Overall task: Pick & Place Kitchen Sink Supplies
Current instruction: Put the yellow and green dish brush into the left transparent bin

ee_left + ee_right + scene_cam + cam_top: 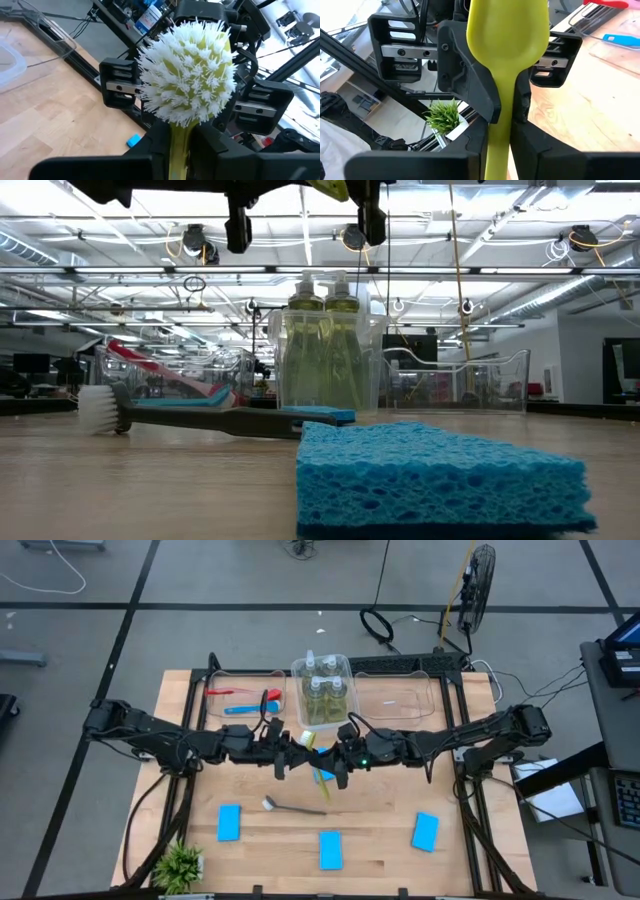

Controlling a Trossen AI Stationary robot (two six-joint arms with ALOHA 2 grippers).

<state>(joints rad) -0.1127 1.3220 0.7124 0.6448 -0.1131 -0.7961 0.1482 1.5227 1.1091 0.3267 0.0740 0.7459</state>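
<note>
High over the table's middle, my left gripper (303, 754) and my right gripper (333, 760) meet fingertip to fingertip, both shut on one yellow-green brush (321, 776). Its white bristles (187, 75) face my left wrist camera, and its smooth back (507, 35) faces my right one. A grey brush (295, 807) lies flat on the wood beneath them, and blue sponges (229, 822) (331, 849) (425, 831) lie flat nearer the front edge. Bottles of yellow-green liquid (322, 690) stand in the middle bin. A red and a blue brush (240, 700) lie in the left bin. My left gripper pinches the brush's neck (179, 137) just under the bristle head between its two fingers, coming level from the table's left and lying across the handle. The brush is lifted clear of the table. My right gripper pinches the same neck (499, 135) between its two fingers, coming level from the table's right and lying across the handle. The left fingers (467, 85) close on the neck right in front of it. The brush slants, its head toward the far edge.
Three clear bins stand along the far edge; the right one (400, 700) holds nothing. A small green plant (180, 862) sits at the near left corner. Another blue sponge (320, 415) lies behind the grey brush, under the grippers.
</note>
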